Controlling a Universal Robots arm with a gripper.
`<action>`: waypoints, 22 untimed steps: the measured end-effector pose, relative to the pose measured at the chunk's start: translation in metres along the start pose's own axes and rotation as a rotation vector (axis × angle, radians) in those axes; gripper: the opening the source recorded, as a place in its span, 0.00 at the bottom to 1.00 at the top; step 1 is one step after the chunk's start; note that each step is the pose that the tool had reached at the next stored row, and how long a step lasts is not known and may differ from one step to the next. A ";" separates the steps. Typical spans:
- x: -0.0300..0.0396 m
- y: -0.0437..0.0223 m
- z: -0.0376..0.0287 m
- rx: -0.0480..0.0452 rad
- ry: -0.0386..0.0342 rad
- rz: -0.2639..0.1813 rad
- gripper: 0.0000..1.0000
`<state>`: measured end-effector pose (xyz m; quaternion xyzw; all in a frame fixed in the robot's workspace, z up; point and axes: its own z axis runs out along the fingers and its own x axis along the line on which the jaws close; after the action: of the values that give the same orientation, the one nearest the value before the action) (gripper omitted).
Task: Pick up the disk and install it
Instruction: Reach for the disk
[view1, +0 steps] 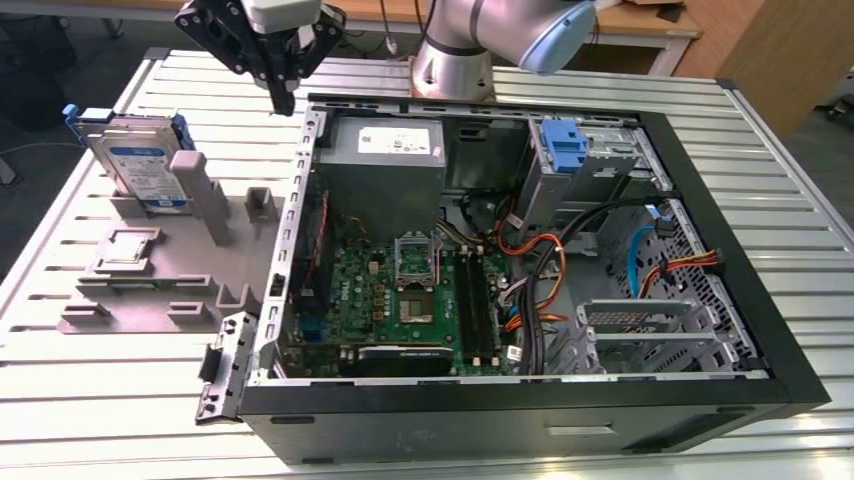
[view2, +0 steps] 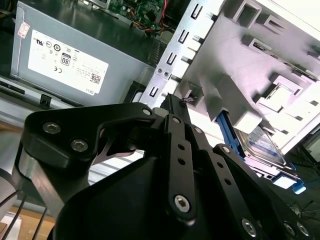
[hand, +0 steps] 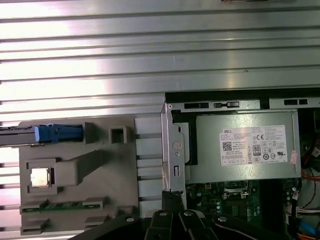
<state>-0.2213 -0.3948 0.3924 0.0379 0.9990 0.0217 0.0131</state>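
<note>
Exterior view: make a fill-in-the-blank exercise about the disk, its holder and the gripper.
1. The disk stands ____ on its edge in the grey holder.
2. The holder sits at the exterior view's ____ of the open computer case.
3. The gripper, hanging apart from the disk, holds ____.
Missing words: upright; left; nothing.

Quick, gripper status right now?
Gripper: closed, empty; the disk stands apart in the grey holder.

Printed white sticker (hand: 255, 145) — on grey metal box (hand: 206, 167)
</note>
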 end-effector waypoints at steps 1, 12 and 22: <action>0.0008 -0.0001 0.0000 0.0000 0.0000 0.000 0.10; 0.0083 -0.0006 -0.0002 0.0000 0.0000 0.000 0.10; 0.0146 -0.0011 -0.0004 0.0000 0.0000 0.000 0.10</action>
<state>-0.2359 -0.3948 0.3924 0.0379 0.9990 0.0217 0.0131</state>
